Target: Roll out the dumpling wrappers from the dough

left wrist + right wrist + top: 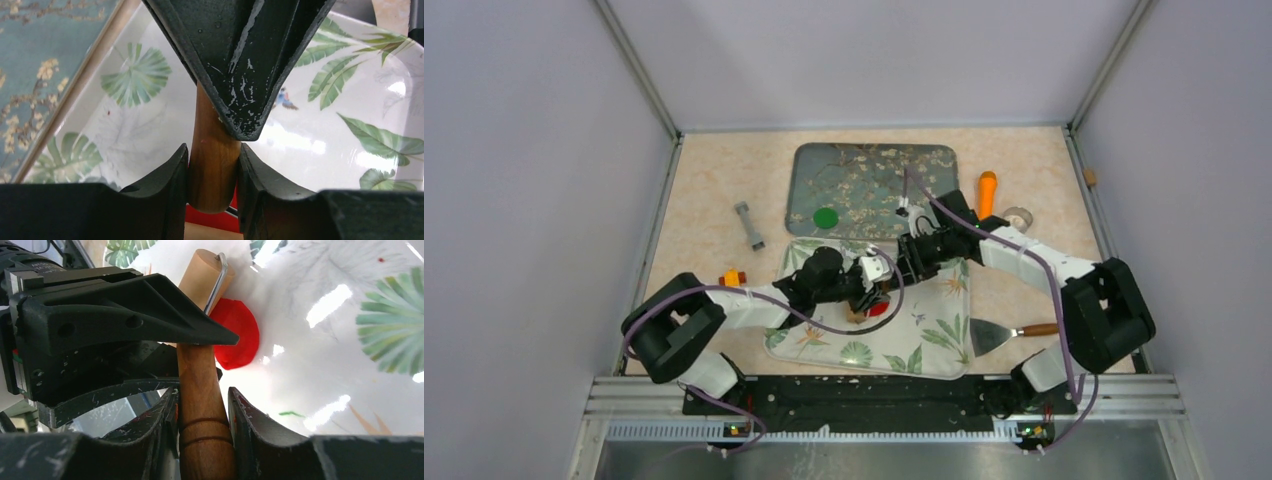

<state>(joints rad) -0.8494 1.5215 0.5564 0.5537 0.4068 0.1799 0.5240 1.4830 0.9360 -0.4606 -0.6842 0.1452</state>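
A small wooden-handled rolling pin [199, 371] lies over the leaf-patterned tray [929, 345]. Both grippers hold it. My left gripper [867, 290] is shut on one end of the handle [212, 170]. My right gripper [914, 262] is shut on the grooved end, and in its wrist view [202, 396] the left gripper's finger crosses above. The red wrapper [878, 308] is a flat round disc beside the pin's pale roller [201, 271]; it also shows in the right wrist view [239, 335]. The green wrapper [825, 218] lies on the blue floral tray [874, 170] behind.
A grey dumbbell-shaped tool [748, 225] and a small orange block [733, 278] lie left of the trays. An orange-handled tool [988, 192] and a ring [1018, 215] lie at the back right. A metal scraper [996, 334] lies right of the leaf tray.
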